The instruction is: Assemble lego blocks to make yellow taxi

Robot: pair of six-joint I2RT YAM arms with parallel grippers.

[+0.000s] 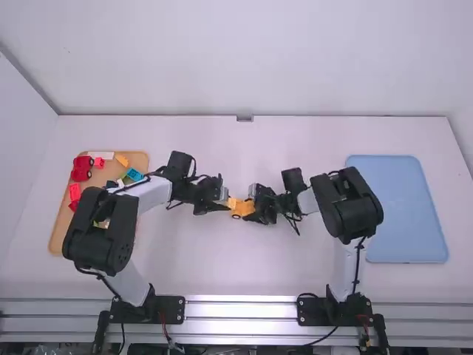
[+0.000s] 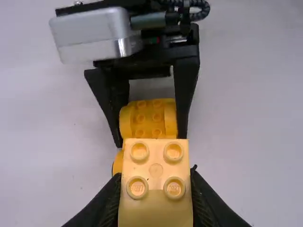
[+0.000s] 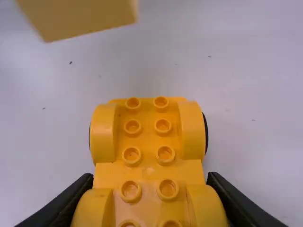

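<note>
A yellow four-stud block [image 2: 156, 170] is pinched in the left gripper [image 2: 155, 189]; the right gripper [image 3: 150, 182] clasps a yellow wheeled chassis [image 3: 147, 127], midway between the table's [image 1: 222, 274] side edges. Both look light, stiff, best gripped by opposite sides.

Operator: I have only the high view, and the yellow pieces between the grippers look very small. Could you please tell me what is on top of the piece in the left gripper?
Observer: Four round studs top the block held in the left gripper.
Operator: Thank you. And the car base in the right gripper, is this block already joined on it?
Observer: No. In the right wrist view, bare table shows between the block and the base, which the right gripper holds.
</note>
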